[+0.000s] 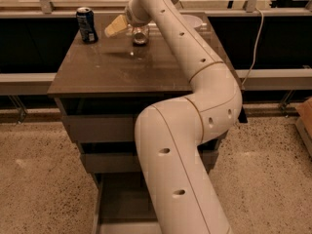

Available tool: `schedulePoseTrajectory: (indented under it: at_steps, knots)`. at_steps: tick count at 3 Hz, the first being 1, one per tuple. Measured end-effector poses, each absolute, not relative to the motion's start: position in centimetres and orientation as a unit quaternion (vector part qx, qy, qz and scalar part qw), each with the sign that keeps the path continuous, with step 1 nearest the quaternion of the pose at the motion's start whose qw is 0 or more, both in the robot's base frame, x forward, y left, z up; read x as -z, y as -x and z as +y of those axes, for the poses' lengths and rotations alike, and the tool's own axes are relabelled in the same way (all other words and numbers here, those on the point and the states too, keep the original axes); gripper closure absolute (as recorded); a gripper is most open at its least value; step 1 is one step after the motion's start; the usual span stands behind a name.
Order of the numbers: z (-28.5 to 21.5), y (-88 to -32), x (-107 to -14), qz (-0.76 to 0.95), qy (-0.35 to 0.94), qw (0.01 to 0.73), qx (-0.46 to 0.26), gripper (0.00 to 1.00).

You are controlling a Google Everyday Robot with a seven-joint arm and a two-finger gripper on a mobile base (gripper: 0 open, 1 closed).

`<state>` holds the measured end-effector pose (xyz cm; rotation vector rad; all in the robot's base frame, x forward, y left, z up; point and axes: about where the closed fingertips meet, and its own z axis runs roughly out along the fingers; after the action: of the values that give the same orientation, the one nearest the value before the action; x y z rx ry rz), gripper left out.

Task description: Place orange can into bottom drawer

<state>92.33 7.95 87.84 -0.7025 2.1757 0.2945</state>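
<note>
Item 1. Counter [78, 77]: dark brown top of a three-drawer cabinet, seen from above and in front. It carries both cans at its far edge.

Item 2. Dark blue can [87, 24]: upright at the far left corner, well apart from the tool. Not the task's thing; leave it untouched.

Item 3. Tool [117, 26]: pale yellow tip pointing left and down, above the counter, between the two cans and just beside the orange one. How far it is open cannot be told from this view. It does not appear to hold anything.

Item 4. Bottom drawer [122, 199]: lowest of the three, pulled out toward the camera, its shallow tray open. The arm hides its right part. The two upper drawers are shut.

Item 5. Orange can [140, 34]: small, shiny, lying on its side on the counter near the far edge, directly below the wrist, apparently free.

Item 6. Arm [209, 82]: white, rising from the lower frame and reaching across the counter's right half.

Step in hand, as judged: acquiring the orange can. Handling note: bring the tool squarely over the can so it straddles the body, descend to mid-height, and close gently, since a thin dented wall may crumple or slip. Approach from the right side, away from the blue can. Lift clear before swinging down toward the open tray.
</note>
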Motion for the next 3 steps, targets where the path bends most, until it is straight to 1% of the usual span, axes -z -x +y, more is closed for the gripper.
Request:
schedulePoseTrajectory:
  at_steps: [2, 3]
  knots:
    - [6.0, -92.4, -85.3, 0.884, 0.268, 0.375, -0.079, 0.00]
    - [5.0, -94.6, -85.5, 0.870, 0.273, 0.409, -0.045, 0.26]
